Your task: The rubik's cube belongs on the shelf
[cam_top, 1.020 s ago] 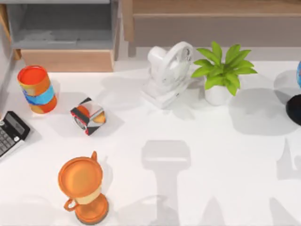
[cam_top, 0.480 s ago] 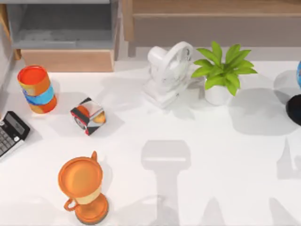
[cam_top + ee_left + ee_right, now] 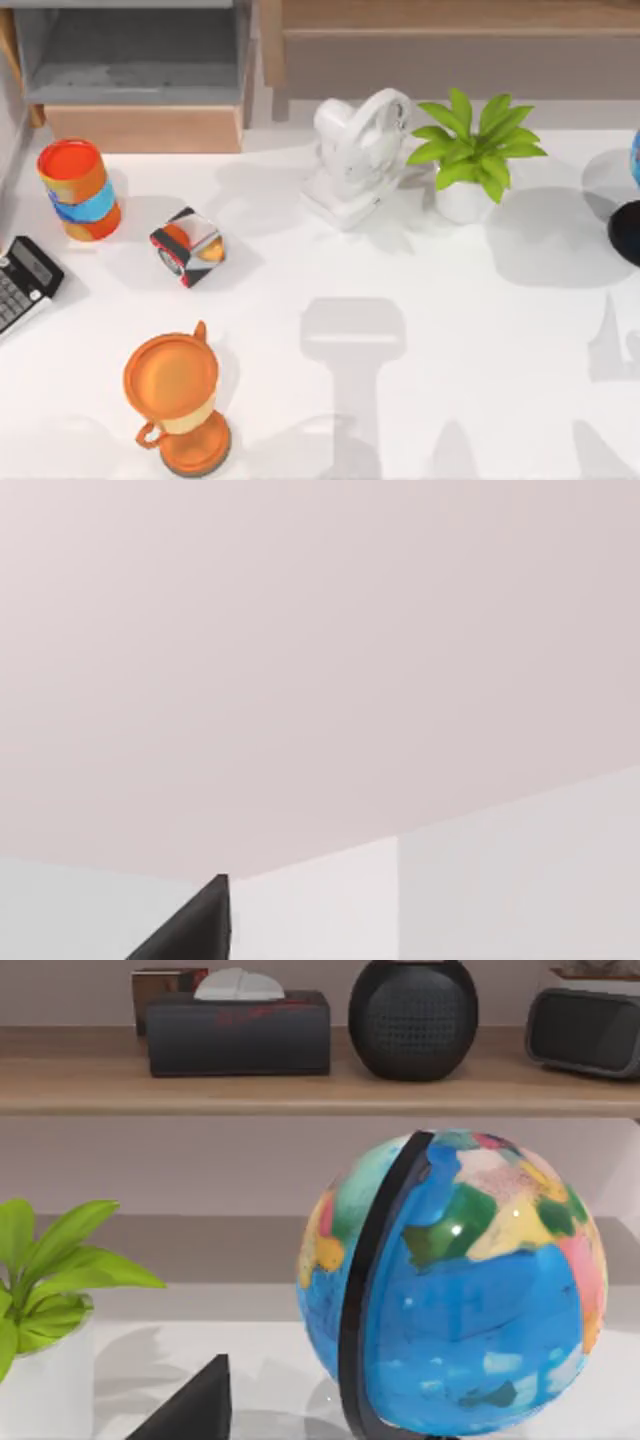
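Glossy black, white and orange, the block (image 3: 187,246) near the table's left edge lacks tiles, so we'd leave it, unable to tell the left gripper (image 3: 190,925) or right gripper (image 3: 190,1405) grip, or where the rubik's cube lies, before the far-edge shelf (image 3: 450,15).

Your white worktop (image 3: 420,300) carries a calculator (image 3: 22,282), striped can (image 3: 78,188), glossy cube (image 3: 187,246), orange trophy cup (image 3: 178,400), white fan (image 3: 358,155), potted plant (image 3: 472,155), globe (image 3: 455,1270), your shelf (image 3: 300,1085) carries a tissue box (image 3: 238,1030), round speaker (image 3: 412,1018)
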`<move>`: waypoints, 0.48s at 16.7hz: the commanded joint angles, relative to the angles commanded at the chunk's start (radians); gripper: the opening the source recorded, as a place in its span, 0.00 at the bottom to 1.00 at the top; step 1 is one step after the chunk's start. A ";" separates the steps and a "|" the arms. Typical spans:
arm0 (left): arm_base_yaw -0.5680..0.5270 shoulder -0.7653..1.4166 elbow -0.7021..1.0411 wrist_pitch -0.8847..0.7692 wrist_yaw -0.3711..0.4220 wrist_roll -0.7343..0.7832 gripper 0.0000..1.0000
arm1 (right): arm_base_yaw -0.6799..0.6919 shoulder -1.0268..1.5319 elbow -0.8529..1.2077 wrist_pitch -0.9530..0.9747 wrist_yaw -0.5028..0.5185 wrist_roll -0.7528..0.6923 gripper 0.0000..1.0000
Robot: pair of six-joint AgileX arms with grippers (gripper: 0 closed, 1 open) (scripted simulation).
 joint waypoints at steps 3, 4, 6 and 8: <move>-0.078 0.045 0.188 -0.301 -0.044 -0.151 1.00 | 0.000 0.000 0.000 0.000 0.000 0.000 1.00; -0.108 0.061 0.247 -0.401 -0.055 -0.204 1.00 | 0.000 0.000 0.000 0.000 0.000 0.000 1.00; -0.171 0.095 0.353 -0.596 -0.070 -0.312 1.00 | 0.000 0.000 0.000 0.000 0.000 0.000 1.00; -0.234 0.131 0.450 -0.779 -0.080 -0.418 1.00 | 0.000 0.000 0.000 0.000 0.000 0.000 1.00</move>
